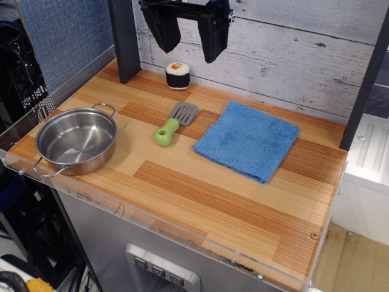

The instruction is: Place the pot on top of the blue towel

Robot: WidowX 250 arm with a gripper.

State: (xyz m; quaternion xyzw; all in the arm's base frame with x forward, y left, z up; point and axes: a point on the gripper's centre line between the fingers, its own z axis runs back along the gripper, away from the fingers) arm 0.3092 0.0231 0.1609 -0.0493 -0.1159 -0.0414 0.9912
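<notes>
The pot (76, 141) is a shallow shiny steel pot with two wire loop handles. It stands upright and empty at the left of the wooden counter, near the front-left edge. The blue towel (247, 140) lies flat at the right of centre, well apart from the pot. My gripper (189, 38) hangs high above the back of the counter, in front of the white plank wall. Its two black fingers are spread apart and hold nothing. It is far from both the pot and the towel.
A spatula (173, 124) with a grey head and green handle lies between pot and towel. A toy sushi roll (177, 75) stands at the back by a dark post (126, 42). A clear rim (152, 222) edges the counter front.
</notes>
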